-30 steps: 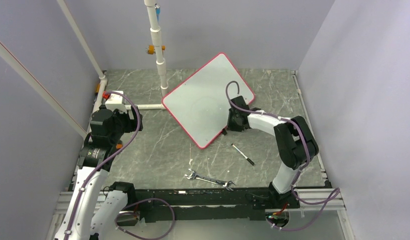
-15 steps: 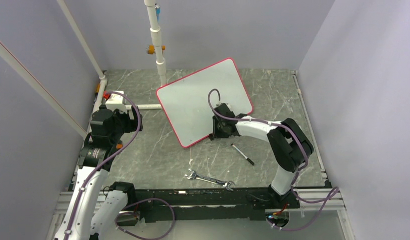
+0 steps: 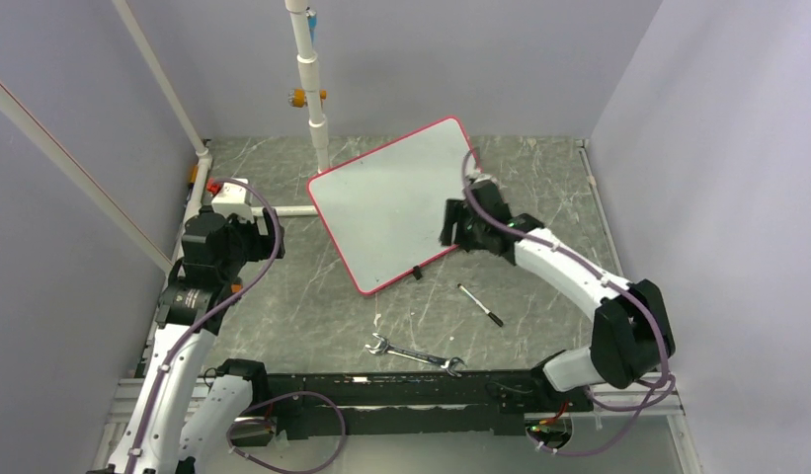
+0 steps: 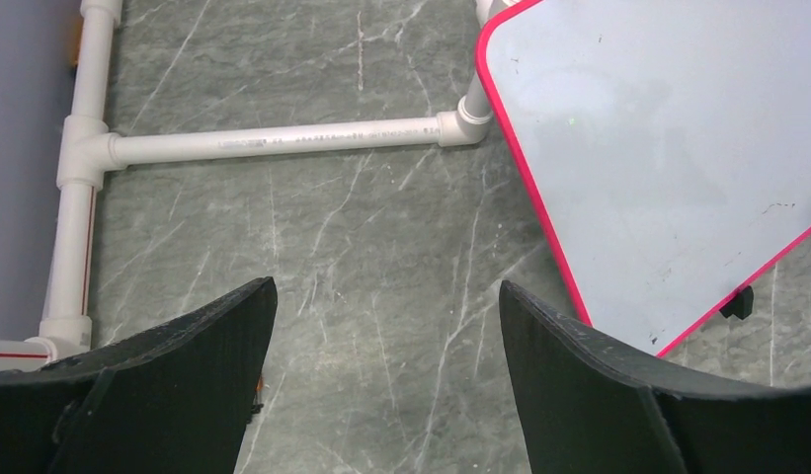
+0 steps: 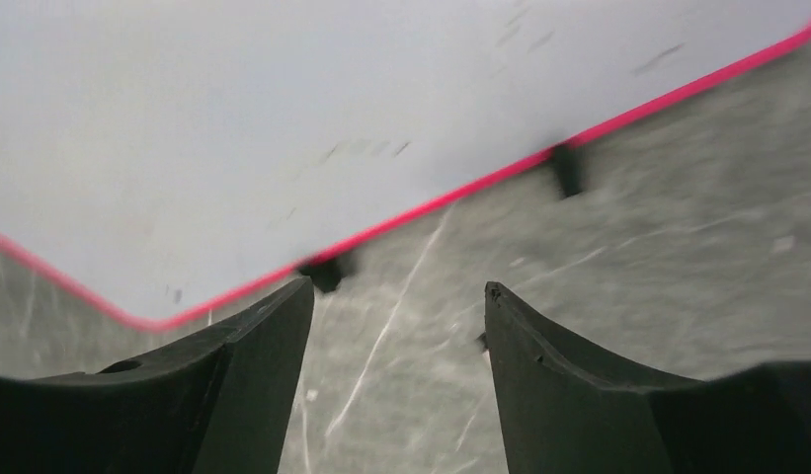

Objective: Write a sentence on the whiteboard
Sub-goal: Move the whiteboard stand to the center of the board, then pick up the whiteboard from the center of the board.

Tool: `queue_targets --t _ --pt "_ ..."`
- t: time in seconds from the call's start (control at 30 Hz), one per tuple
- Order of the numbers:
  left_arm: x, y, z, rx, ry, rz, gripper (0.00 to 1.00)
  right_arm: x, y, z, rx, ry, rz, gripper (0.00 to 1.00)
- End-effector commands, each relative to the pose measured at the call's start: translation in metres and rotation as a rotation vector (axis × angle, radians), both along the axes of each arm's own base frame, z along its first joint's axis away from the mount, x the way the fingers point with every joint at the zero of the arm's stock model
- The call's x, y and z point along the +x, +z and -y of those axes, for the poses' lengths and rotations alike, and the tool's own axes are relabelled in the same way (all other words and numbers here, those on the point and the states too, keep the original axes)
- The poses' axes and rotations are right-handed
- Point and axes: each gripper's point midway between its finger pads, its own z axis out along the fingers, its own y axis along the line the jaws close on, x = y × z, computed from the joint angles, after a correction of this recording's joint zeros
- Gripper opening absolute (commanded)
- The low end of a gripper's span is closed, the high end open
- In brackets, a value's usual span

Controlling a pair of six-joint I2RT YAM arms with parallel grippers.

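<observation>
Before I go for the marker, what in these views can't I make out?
- Marker: top view only, too small to tell whether it is capped.
- Whiteboard, faint marks: the right wrist view is blurred, so they are unreadable.
- Whiteboard's right corner: in the top view, hidden under the right end effector and its cable.
- Wrench: top view only, outside both wrist views; any size marking is too small.

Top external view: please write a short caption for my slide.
Right claw open at the blank whiteboard edge; marker and wrench lie untouched nearby.
</observation>
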Motion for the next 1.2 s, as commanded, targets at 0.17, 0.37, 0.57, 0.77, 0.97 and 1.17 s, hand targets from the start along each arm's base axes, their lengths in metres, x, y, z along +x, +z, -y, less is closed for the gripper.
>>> queue_targets --t 0.17,0.37,0.57,0.77,0.97,1.17 --pt "0.01 0.003 0.028 -0.243 -0.01 -0.034 0.87 0.131 0.066 0.095 0.198 -0.312 0.148 0.68" --pt "0.011 -0.031 0.041 -0.379 -0.001 -0.074 0.87 0.194 0.056 0.135 0.28 -0.426 0.139 0.67" --pt "0.021 -0.059 0.056 -0.499 -0.023 -0.069 0.87 0.24 0.032 0.168 0.426 -0.464 0.111 0.69" --pt "0.032 -0.072 0.067 -0.566 -0.078 0.008 0.84 0.259 0.015 0.153 0.622 -0.337 0.049 0.67" --pt "0.042 -0.076 0.084 -0.636 -0.186 0.092 0.82 0.263 0.004 0.135 0.75 -0.276 0.002 0.65" --pt "0.046 -0.076 0.099 -0.656 -0.285 0.113 0.81 0.256 0.009 0.126 0.825 -0.21 -0.001 0.65"
